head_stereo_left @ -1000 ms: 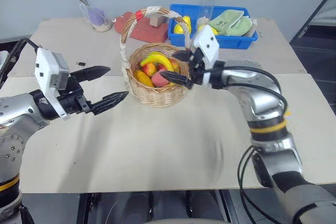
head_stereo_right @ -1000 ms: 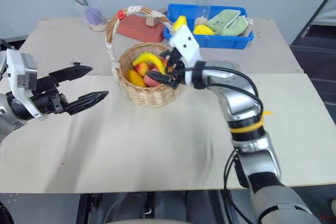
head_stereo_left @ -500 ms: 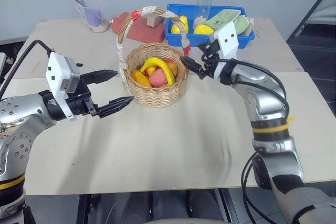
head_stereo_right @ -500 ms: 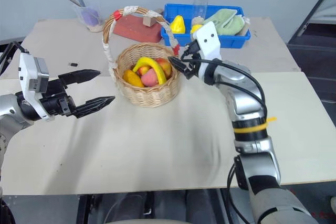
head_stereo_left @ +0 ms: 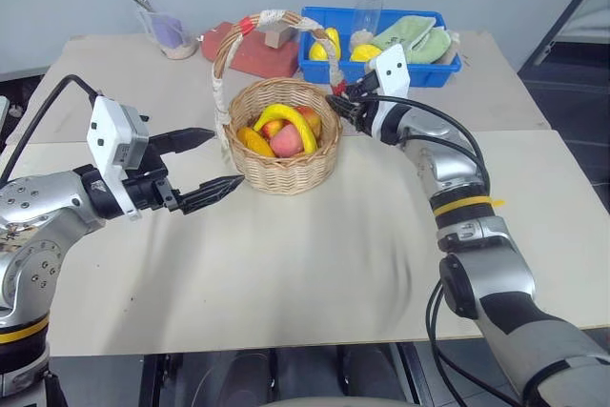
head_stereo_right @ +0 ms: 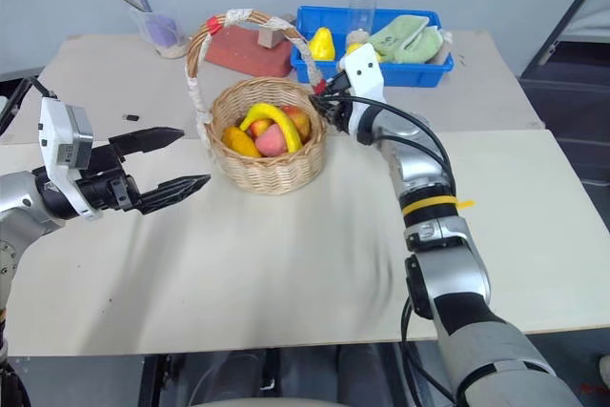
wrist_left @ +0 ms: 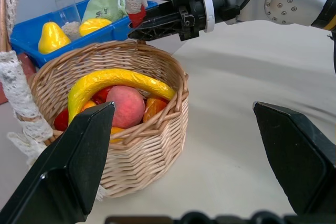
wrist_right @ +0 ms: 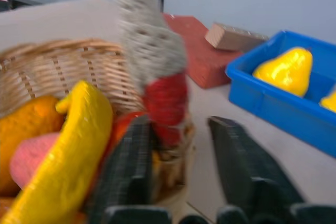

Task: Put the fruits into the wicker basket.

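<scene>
Since a second ago my right gripper (head_stereo_left: 335, 101) has pulled out of the basket (head_stereo_left: 286, 167) and now sits at the red-taped foot of the handle (wrist_right: 164, 103), its fingers straddling the handle base with a narrow gap; I cannot tell whether they pinch it. Banana (head_stereo_left: 286, 118) and red fruit (head_stereo_left: 285, 142) lie inside the basket among other fruit. My left gripper (head_stereo_left: 212, 160) hangs just left of the basket, fingers spread wide and empty. Behind stands the blue bin (head_stereo_left: 419, 71)
</scene>
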{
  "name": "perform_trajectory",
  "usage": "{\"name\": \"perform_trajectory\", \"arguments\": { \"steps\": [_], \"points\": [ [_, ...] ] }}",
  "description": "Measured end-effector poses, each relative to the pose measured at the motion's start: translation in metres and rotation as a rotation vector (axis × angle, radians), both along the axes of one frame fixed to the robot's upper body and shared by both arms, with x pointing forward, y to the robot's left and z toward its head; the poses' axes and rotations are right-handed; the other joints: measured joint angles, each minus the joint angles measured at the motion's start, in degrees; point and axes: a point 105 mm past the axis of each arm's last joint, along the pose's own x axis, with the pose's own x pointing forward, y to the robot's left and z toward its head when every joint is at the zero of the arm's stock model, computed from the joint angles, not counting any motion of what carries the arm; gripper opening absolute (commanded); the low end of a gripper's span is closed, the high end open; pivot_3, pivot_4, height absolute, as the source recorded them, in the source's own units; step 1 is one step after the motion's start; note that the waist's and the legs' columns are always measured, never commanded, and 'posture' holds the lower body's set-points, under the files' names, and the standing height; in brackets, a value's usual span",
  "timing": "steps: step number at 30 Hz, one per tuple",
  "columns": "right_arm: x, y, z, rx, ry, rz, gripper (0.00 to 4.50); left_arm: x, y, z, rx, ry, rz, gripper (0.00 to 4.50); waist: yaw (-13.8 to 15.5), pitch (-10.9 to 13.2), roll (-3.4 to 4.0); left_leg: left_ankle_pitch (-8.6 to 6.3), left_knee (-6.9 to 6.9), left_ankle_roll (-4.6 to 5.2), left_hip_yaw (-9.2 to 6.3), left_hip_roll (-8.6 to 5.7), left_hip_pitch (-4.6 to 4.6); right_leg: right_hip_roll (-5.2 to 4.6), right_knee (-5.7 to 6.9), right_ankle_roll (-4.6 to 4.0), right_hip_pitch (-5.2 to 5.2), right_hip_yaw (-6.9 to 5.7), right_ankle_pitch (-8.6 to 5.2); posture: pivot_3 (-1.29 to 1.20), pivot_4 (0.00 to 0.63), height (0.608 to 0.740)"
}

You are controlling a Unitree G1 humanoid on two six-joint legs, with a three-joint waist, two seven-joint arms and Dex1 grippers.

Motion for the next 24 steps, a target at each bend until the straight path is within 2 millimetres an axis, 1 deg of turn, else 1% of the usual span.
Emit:
{"name": "perform_trajectory", "arguments": {
  "steps": [2,7,9,14,17,19,20,22,24],
  "points": [
    [0.000,0.000,0.002,-0.005,-0.019,0.000,0.05,0.001,0.000,0.000,0.002,-0.001,0.006,4.50,0.1,0.0,0.00,0.01,0.00,-0.01,-0.01,-0.01,0.00,-0.01,0.00,0.00,0.01,-0.01,0.00,0.00,0.150,0.740],
    [0.000,0.000,0.003,-0.001,-0.028,-0.002,0.02,0.002,-0.003,-0.002,0.000,0.002,0.002,4.50,0.1,0.0,0.00,0.05,0.00,-0.09,0.00,-0.02,-0.02,-0.03,0.00,0.00,0.00,-0.01,0.00,0.00,0.150,0.740],
    [-0.002,-0.006,0.005,-0.005,-0.042,-0.011,0.02,0.003,-0.005,-0.001,-0.004,-0.003,-0.006,4.50,0.2,0.0,0.00,0.05,0.00,-0.09,-0.01,-0.02,-0.04,-0.04,0.00,0.00,0.00,-0.02,0.00,0.00,0.150,0.740],
    [-0.008,-0.051,0.008,-0.029,-0.092,-0.108,0.02,0.005,-0.010,0.001,-0.020,-0.016,-0.019,4.50,0.6,0.0,0.00,0.02,0.02,-0.04,-0.01,-0.05,-0.09,-0.09,-0.03,0.00,0.01,-0.04,0.00,0.00,0.150,0.740],
    [-0.015,-0.088,0.009,-0.043,-0.122,-0.211,0.02,0.006,-0.017,0.002,-0.034,-0.018,-0.038,4.50,0.7,0.0,0.00,-0.06,0.02,0.10,-0.02,-0.04,-0.08,-0.07,-0.01,0.00,0.01,-0.04,0.00,0.00,0.150,0.740],
    [-0.020,-0.122,0.004,-0.053,-0.124,-0.313,0.02,0.006,-0.023,0.001,-0.044,-0.018,-0.059,4.50,1.1,0.0,0.00,-0.07,0.03,0.12,0.00,-0.04,-0.08,-0.06,-0.03,0.00,0.03,-0.04,0.00,0.00,0.150,0.740],
    [-0.022,-0.135,0.000,-0.049,-0.117,-0.355,0.02,0.006,-0.024,0.000,-0.043,-0.014,-0.064,4.50,1.1,0.0,0.00,-0.08,0.03,0.13,0.02,-0.04,-0.08,-0.06,-0.04,0.00,0.03,-0.01,0.00,0.00,0.150,0.740],
    [-0.026,-0.155,-0.007,-0.041,-0.102,-0.420,0.02,0.007,-0.027,0.000,-0.044,-0.011,-0.072,4.50,1.1,0.0,0.00,-0.07,0.03,0.13,0.06,-0.04,-0.05,-0.05,-0.04,0.00,0.02,0.06,0.00,0.00,0.150,0.740],
    [-0.029,-0.165,-0.012,-0.029,-0.090,-0.451,0.02,0.007,-0.031,0.000,-0.047,-0.011,-0.089,4.50,0.9,0.0,0.00,-0.08,0.03,0.14,0.09,-0.03,0.00,0.00,-0.03,0.00,0.03,0.14,0.00,0.00,0.150,0.740]
  ]
}}
